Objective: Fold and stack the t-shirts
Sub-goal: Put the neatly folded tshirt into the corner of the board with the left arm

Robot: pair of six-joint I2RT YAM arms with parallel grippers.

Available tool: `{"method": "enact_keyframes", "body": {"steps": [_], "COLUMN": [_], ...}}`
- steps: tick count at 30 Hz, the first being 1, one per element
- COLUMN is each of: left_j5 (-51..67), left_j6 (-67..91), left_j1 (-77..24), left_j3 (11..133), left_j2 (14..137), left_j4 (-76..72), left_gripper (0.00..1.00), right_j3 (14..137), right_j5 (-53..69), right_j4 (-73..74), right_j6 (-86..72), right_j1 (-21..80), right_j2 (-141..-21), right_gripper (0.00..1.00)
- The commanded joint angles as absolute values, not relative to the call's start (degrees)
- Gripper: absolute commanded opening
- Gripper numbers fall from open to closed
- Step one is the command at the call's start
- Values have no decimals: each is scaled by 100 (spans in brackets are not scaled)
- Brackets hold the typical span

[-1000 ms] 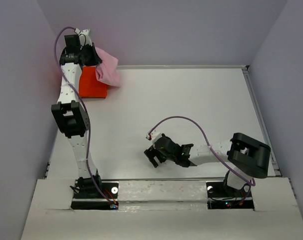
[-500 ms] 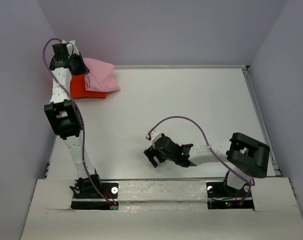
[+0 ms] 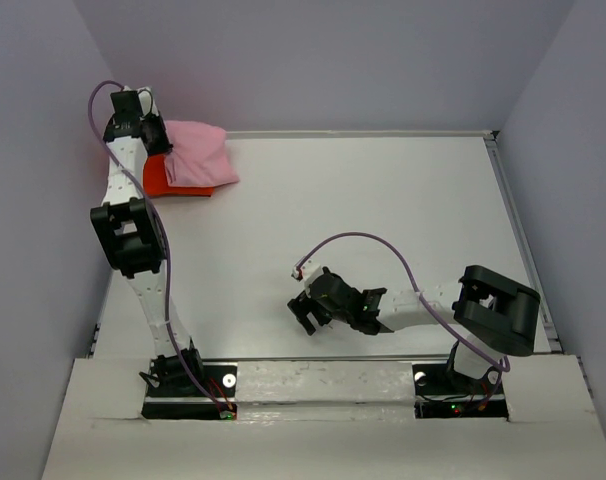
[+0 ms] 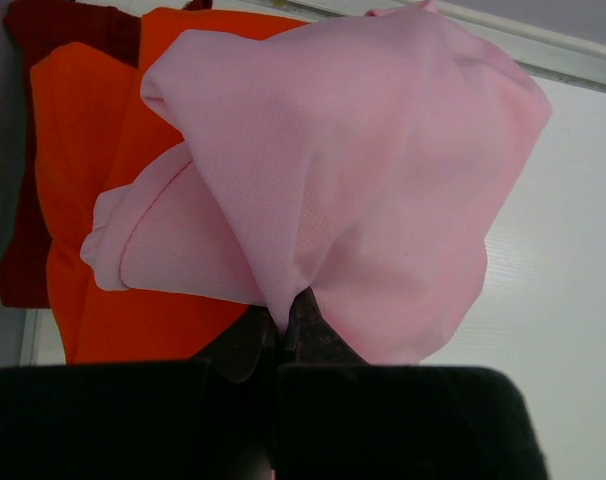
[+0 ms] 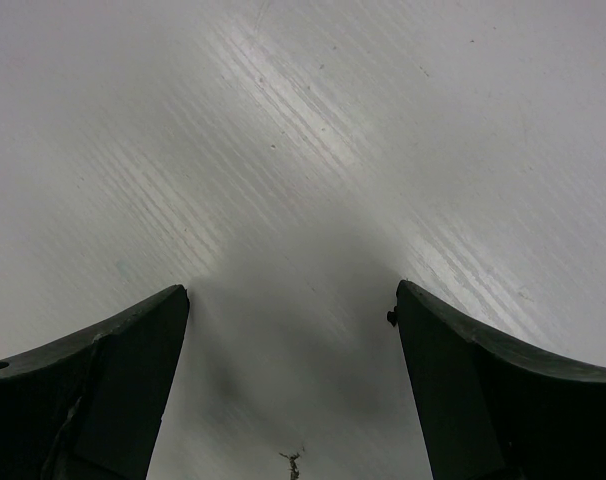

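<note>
The folded light pink t-shirt (image 3: 197, 153) lies on top of the folded bright orange t-shirt (image 3: 159, 180) at the table's far left corner. My left gripper (image 3: 158, 140) is shut on the pink shirt's left edge. In the left wrist view the pink shirt (image 4: 363, 180) bunches up from the closed fingertips (image 4: 301, 318) and spreads over the orange shirt (image 4: 83, 150). My right gripper (image 3: 305, 312) is open and empty, low over the bare table near the front middle; its wrist view (image 5: 293, 300) shows only table between the fingers.
A dark red cloth (image 4: 23, 200) shows at the left edge under the orange shirt. The grey side wall stands close behind my left gripper. A raised rim (image 3: 383, 133) runs along the table's far edge.
My left gripper has carried the pink shirt down and to the left, so it now is draped over the orange shirt. The right arm has not moved.
</note>
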State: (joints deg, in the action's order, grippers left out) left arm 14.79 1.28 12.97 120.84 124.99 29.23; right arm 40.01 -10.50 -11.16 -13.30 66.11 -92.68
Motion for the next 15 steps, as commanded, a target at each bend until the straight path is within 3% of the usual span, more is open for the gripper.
{"method": "enact_keyframes", "body": {"steps": [1,15], "left_j5": [730,791], "left_j6": [35,176], "left_j1": [1353,1406], "left_j3": [12041,12454], "left_j2": [12542,12375], "left_j4": [2689,2733], "left_gripper": [0,0], "right_j3": [3850,3867], "right_j5": [-958,-932], "right_j4": [-1028,-1028], "right_j6": [-1371,-1362], "right_j1": [6680,6680], "right_j2": [-9378,-9448], "right_gripper": [89,89]}}
